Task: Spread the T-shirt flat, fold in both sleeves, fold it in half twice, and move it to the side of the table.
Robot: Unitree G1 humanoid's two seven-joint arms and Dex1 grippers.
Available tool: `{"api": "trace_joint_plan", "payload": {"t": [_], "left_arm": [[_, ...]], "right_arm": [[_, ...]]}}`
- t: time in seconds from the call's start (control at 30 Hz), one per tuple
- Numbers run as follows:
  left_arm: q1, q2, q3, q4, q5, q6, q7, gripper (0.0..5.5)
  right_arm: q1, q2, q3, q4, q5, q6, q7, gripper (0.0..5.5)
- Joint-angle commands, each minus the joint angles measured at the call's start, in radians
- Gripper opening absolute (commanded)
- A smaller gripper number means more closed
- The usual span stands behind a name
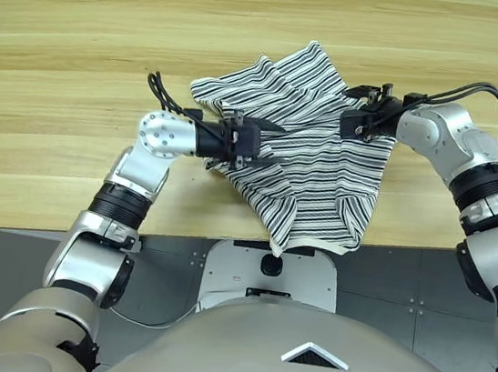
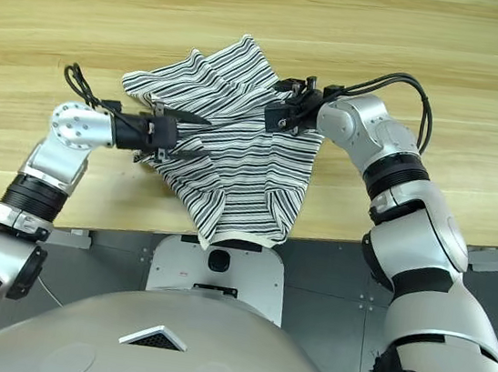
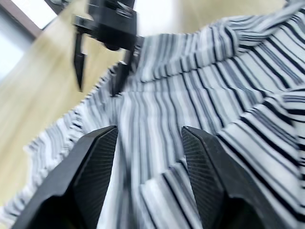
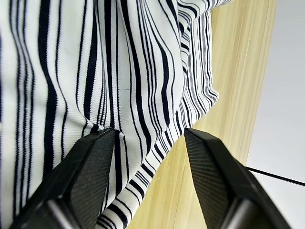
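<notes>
- T-shirt [image 1: 311,167]: striped, lying in a rumpled heap, not spread. The table [image 1: 112,40] is under most of it, and the table's near edge runs beneath the shirt's lower part. One corner of cloth hangs off past that edge.
- Left gripper [image 1: 271,145]: at the T-shirt's left side, low over the folds. Its jaws stand spread, with cloth showing between the fingers [image 3: 95,162] and nothing pinched.
- Right gripper [image 1: 351,108]: at the T-shirt's far-right border. Its jaws are likewise apart, and the fingers [image 4: 90,171] straddle the striped hem where bare wood begins (no grasp that I can see).
- Step, as I judge it: the spreading stage, with the left gripper drawing away empty.
- Risk 1: the overhanging corner. A tug toward the robot, or letting go of the far side, could let that hanging weight drag more of the T-shirt off the edge.
- Risk 2: layers. The heap is doubled over itself, so closing at the T-shirt's left side may catch two plies. It would then lift as a bundle and not open out.
- Risk 3: a thin bite. The right gripper sits at the very border of the T-shirt, so a shallow pinch could slip once the cloth is pulled taut.
- Risk 4: uneven pull. Taking hold at unlike parts of the T-shirt could twist it. The sleeves cannot be picked out in the heap.
- Count: one T-shirt, one table, two grippers, two fingers on each.
</notes>
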Motion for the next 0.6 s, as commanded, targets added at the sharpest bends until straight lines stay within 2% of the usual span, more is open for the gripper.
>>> {"api": "trace_joint_plan", "payload": {"t": [0.03,0.1,0.2,0.37,0.5,0.6], "left_arm": [[0.062,0.045,-0.047,0.001,0.018,-0.022,-0.056,2.49],[0.098,0.091,-0.071,-0.020,0.019,-0.015,-0.109,2.49],[0.153,0.223,-0.086,-0.084,-0.024,0.017,-0.252,2.49],[0.230,0.441,-0.021,-0.217,-0.168,0.075,-0.422,2.49],[0.305,0.537,0.074,-0.296,-0.267,0.100,-0.447,2.49],[0.352,0.560,0.121,-0.326,-0.302,0.111,-0.438,2.49]], "right_arm": [[0.088,0.007,0.060,0.059,-0.073,0.035,0.045,2.68],[0.089,0.009,0.061,0.060,-0.075,0.037,0.046,2.68],[0.084,0.009,0.064,0.066,-0.080,0.038,0.046,2.68],[0.086,0.011,0.072,0.073,-0.087,0.046,0.046,2.68],[0.081,0.013,0.082,0.092,-0.104,0.053,0.037,2.68],[0.080,0.011,0.090,0.102,-0.114,0.053,0.037,2.68]]}}
